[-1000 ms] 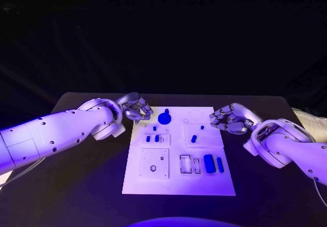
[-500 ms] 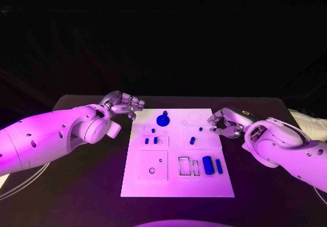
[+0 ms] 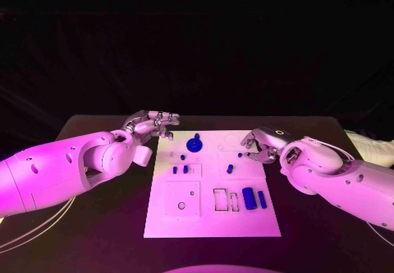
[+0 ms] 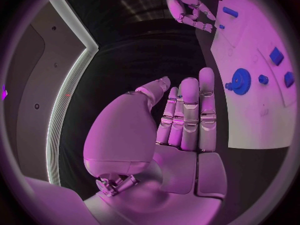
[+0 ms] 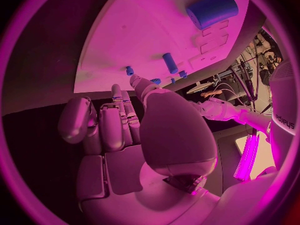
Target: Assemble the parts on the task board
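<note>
The white task board (image 3: 212, 224) lies in the middle of the black table. On it sit a blue gear (image 3: 193, 143), four short blue pegs (image 3: 180, 169), a slanted peg (image 3: 230, 168), a thick blue cylinder (image 3: 248, 198) and a blue bar (image 3: 262, 198). My left hand (image 3: 152, 123) hovers off the board's far left corner, fingers straight and empty (image 4: 182, 119); the gear (image 4: 240, 79) lies beside it. My right hand (image 3: 259, 144) hangs over the board's far right edge, loosely curled, holding nothing (image 5: 122, 130). The slanted peg and a short peg (image 5: 169, 63) lie beyond its fingertips.
Several empty recesses (image 3: 184, 198) are cut into the board's near half. Black table (image 3: 98, 227) surrounds the board on all sides. A white cable (image 3: 33, 233) runs along the table's near left edge.
My left hand has drawn back and up from the board's far left corner and straightened its fingers. My right hand has come down a little over the board's far right edge.
</note>
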Action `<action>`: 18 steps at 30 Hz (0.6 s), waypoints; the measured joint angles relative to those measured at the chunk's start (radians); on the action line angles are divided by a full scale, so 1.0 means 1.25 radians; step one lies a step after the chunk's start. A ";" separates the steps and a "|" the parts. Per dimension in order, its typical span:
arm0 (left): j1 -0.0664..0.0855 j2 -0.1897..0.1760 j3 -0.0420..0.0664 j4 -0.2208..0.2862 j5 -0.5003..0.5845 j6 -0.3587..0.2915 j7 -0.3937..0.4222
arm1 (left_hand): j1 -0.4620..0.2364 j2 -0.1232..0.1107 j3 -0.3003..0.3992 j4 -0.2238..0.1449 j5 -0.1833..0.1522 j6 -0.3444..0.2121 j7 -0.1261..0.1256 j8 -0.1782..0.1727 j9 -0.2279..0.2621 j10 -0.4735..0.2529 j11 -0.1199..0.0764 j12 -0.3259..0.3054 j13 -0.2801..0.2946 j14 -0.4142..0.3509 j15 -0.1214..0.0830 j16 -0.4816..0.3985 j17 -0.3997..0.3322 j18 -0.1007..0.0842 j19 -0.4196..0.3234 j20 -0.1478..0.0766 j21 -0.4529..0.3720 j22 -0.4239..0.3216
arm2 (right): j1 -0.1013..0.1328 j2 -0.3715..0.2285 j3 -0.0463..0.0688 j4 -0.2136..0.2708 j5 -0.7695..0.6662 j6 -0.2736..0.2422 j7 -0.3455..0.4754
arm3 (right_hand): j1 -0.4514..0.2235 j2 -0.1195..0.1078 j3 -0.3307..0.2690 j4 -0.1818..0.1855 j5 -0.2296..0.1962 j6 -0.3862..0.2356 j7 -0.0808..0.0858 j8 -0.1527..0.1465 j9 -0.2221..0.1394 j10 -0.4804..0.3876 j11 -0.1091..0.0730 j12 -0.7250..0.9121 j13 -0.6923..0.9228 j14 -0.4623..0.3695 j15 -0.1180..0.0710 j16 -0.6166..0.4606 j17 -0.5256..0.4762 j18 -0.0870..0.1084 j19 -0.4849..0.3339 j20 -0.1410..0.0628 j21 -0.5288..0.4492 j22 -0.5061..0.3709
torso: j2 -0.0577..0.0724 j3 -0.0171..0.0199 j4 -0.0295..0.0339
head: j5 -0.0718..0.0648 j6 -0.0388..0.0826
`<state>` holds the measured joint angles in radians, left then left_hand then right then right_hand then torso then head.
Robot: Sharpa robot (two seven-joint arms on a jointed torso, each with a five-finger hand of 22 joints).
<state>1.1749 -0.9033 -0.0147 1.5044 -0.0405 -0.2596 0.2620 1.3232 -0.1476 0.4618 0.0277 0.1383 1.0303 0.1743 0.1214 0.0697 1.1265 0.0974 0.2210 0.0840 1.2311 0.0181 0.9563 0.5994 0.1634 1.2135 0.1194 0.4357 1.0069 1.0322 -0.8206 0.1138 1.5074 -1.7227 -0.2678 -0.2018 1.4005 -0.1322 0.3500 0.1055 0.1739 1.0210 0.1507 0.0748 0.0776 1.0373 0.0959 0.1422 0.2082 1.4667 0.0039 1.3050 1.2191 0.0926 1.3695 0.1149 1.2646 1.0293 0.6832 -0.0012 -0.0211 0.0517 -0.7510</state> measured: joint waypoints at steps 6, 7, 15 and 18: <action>-0.002 0.002 0.000 0.010 0.061 0.011 0.021 | 0.006 0.007 -0.009 -0.001 0.000 0.007 -0.007 0.007 0.003 0.009 -0.004 0.012 0.004 -0.005 -0.004 0.000 -0.002 0.000 0.004 -0.004 -0.007 -0.007 | 0.003 0.025 -0.001 -0.019 -0.009 0.025 -0.004 | 0.003 0.003 0.014 -0.002 -0.003 0.015 -0.001 0.000 0.000 0.011 -0.001 0.000 -0.016 0.000 0.000 0.000 -0.001 0.000 0.000 0.000 0.000 0.000 | 0.000 -0.0002 0.0003 | 0.001 -0.001; -0.002 0.002 0.000 0.011 0.067 0.013 0.023 | 0.007 0.007 -0.009 -0.001 0.000 0.007 -0.007 0.007 0.003 0.009 -0.004 0.012 0.004 -0.005 -0.004 -0.001 -0.002 0.000 0.004 -0.004 -0.007 -0.007 | 0.003 0.028 -0.001 -0.021 -0.009 0.030 -0.005 | 0.003 0.003 0.016 -0.003 -0.003 0.018 -0.003 0.000 0.001 0.013 -0.002 0.000 -0.018 0.000 0.000 -0.002 -0.003 0.000 0.000 0.000 0.000 0.000 | 0.000 -0.0002 0.0002 | 0.002 -0.002; -0.003 0.003 -0.001 0.012 0.098 0.021 0.035 | 0.011 0.011 -0.009 -0.002 0.000 0.007 -0.007 0.010 0.003 0.009 -0.004 0.016 0.004 -0.005 -0.004 0.000 -0.007 0.000 0.007 -0.007 -0.006 -0.010 | 0.003 0.048 -0.005 -0.032 -0.008 0.066 -0.005 | 0.003 0.003 0.034 -0.004 -0.003 0.037 -0.003 0.000 0.004 0.040 -0.006 0.000 -0.036 0.000 0.000 -0.004 -0.005 0.000 0.000 0.000 0.000 -0.001 | -0.001 -0.0002 -0.0005 | 0.004 -0.006; -0.003 0.003 -0.001 0.011 0.104 0.024 0.036 | 0.011 0.011 -0.011 -0.004 0.000 0.007 -0.007 0.010 0.003 0.009 -0.004 0.016 0.004 -0.005 -0.004 0.000 -0.007 0.000 0.007 -0.007 -0.008 -0.011 | 0.004 0.051 -0.005 -0.035 -0.008 0.075 -0.006 | 0.007 0.008 0.041 -0.008 -0.003 0.044 -0.007 0.005 0.006 0.051 -0.008 0.000 -0.041 0.000 0.000 -0.004 -0.005 0.000 0.002 -0.002 0.000 -0.001 | -0.001 -0.0004 -0.0008 | 0.004 -0.008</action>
<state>1.1713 -0.8996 -0.0156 1.5182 0.0892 -0.2299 0.3076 1.3366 -0.1342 0.4484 0.0232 0.1383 1.0395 0.1654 0.1334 0.0731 1.1382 0.0927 0.2407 0.0896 1.2254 0.0131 0.9557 0.5903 0.1633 1.2221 0.1108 0.4253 0.9934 1.0376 -0.7564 0.1077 1.4639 -1.7328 -0.1741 -0.2089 1.4099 -0.1228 0.4008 0.0952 0.1702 1.0762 0.1422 0.0808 0.0857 1.1015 0.0856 0.1422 0.1564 1.4667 0.0038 1.2996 1.2129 0.0924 1.3724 0.1120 1.2646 1.0282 0.6824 -0.0016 -0.0221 0.0569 -0.7604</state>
